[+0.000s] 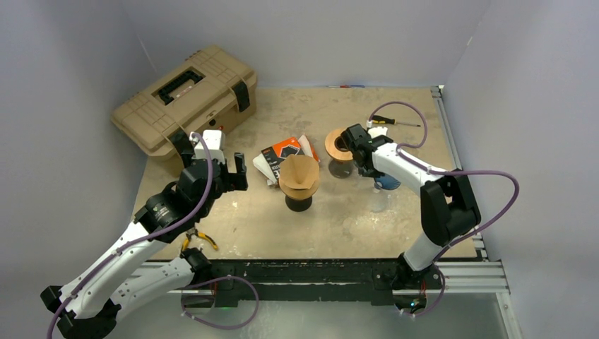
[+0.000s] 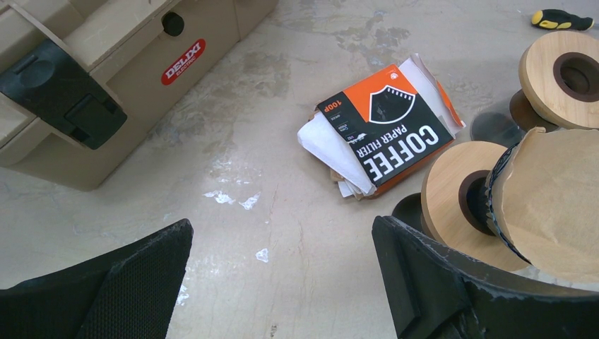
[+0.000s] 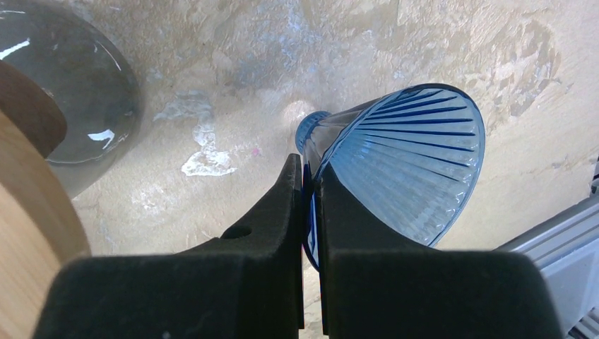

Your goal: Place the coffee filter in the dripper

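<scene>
A brown paper coffee filter [image 1: 299, 173] lies as a cone over a wooden-collared carafe at the table's middle; it also shows at the right of the left wrist view [image 2: 558, 198]. The blue ribbed glass dripper [image 3: 417, 162] is held tilted by the right arm [image 1: 387, 183]. My right gripper [image 3: 309, 166] is shut on the dripper's rim, one finger inside and one outside; in the top view the right gripper [image 1: 376, 174] is partly hidden under its wrist. My left gripper [image 2: 282, 233] is open and empty above bare table, left of the filter [image 1: 234, 173].
An orange and black coffee filter pack [image 2: 385, 134] lies left of the carafe. A second wooden-collared glass carafe [image 1: 339, 146] stands beside the right wrist [image 3: 78, 106]. A tan toolbox [image 1: 184, 95] is at the back left, a screwdriver [image 1: 388, 121] at the back right, pliers [image 1: 199, 241] near the front.
</scene>
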